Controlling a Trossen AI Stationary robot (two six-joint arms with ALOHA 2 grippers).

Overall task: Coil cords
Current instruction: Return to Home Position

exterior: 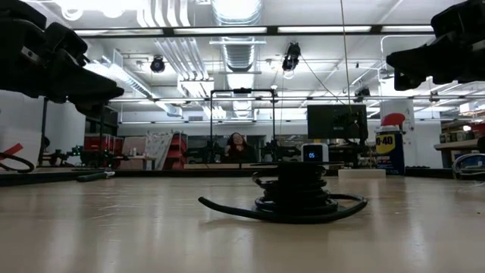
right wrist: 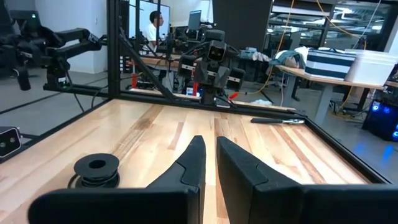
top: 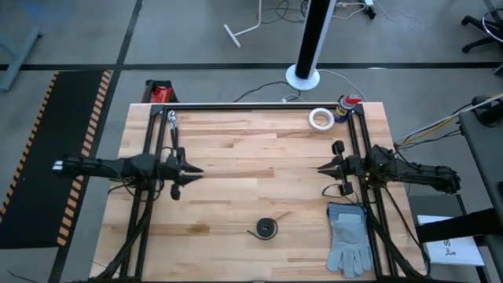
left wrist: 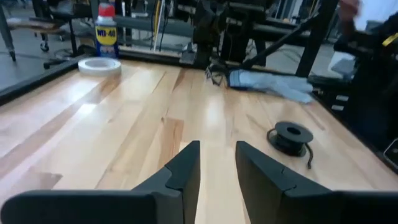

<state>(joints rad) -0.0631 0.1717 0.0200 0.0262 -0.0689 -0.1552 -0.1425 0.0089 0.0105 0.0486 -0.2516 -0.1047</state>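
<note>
A thin black cord (exterior: 294, 196) lies wound in a small tight coil on the wooden bench (top: 236, 149), one loose end curling out flat beside it. From above we find it near the bench's front edge, between the two arms and well apart from both. The left tool (top: 195, 169) hangs over the bench's left half, its fingers (left wrist: 186, 168) a little apart and holding nothing. The right tool (top: 322, 167) faces it from the right, a narrow gap between its fingers (right wrist: 196, 155). A grey glove (top: 350, 240) lies near the coil, and a white tape roll (top: 321, 119) sits at the far edge.
</note>
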